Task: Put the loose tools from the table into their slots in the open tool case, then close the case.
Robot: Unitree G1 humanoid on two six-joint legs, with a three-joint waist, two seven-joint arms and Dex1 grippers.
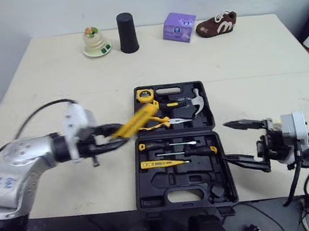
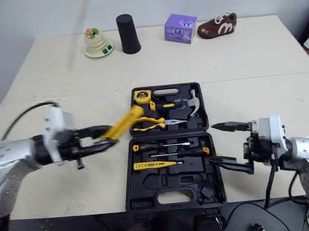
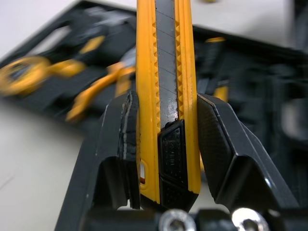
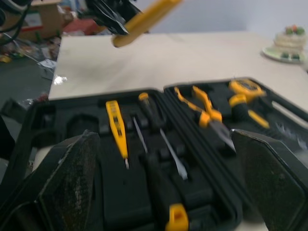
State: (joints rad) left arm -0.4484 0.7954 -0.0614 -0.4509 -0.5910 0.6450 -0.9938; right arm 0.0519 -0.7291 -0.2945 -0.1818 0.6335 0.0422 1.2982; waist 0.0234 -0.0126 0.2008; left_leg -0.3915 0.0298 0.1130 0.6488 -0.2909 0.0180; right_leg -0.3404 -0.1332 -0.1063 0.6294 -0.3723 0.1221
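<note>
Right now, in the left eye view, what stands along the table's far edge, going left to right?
white ornament on a small dish → black cup → purple box → brown shoe

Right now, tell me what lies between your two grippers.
The open case lies between the left gripper and the right gripper, seen in both eye views. The knife held by the left gripper reaches over the case's far half.
</note>
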